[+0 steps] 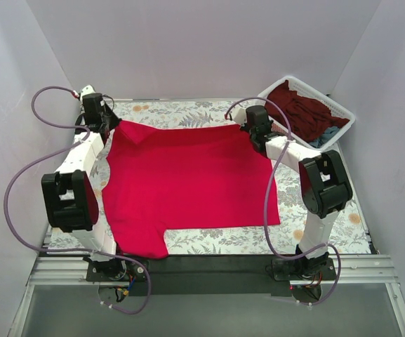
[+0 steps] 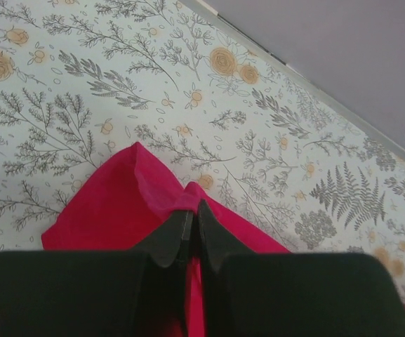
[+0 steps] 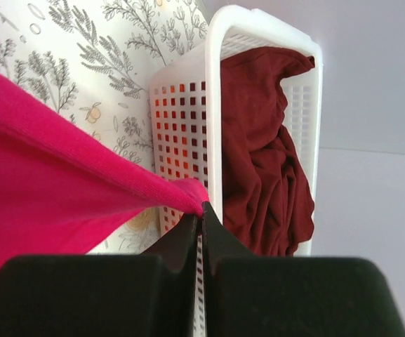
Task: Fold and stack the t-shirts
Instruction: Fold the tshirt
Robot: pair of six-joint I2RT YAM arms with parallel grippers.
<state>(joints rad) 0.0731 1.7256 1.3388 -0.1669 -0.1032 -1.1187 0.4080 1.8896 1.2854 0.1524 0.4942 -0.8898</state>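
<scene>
The left claw (image 2: 191, 213) is pressed together on a raised fold of the crimson-red t-shirt (image 1: 188, 179) at the shirt's far left corner. The cloth is pinched between the two black fingers and peaks up just ahead of them. The right claw (image 3: 201, 209) is likewise clamped on the same shirt at its far right corner, where the cloth is gathered to a point at the tips and drawn away to the left in a taut ridge.

The rest of the shirt is spread nearly flat on the floral surface (image 1: 188, 112) between the two arms. One sleeve is turned out at the near left, close to the left arm's base.

A white mesh basket (image 3: 181, 119) is set just beside the right claw, in the far right corner of the surface, with its perforated wall directly behind the pinched corner. It is mostly filled by a crumpled dark maroon t-shirt (image 3: 258, 140). A small patch of teal-blue cloth (image 1: 330, 135) is seen at its near end, partly under the maroon one.

Purple cables (image 1: 20, 182) are looped outward from both arms.
</scene>
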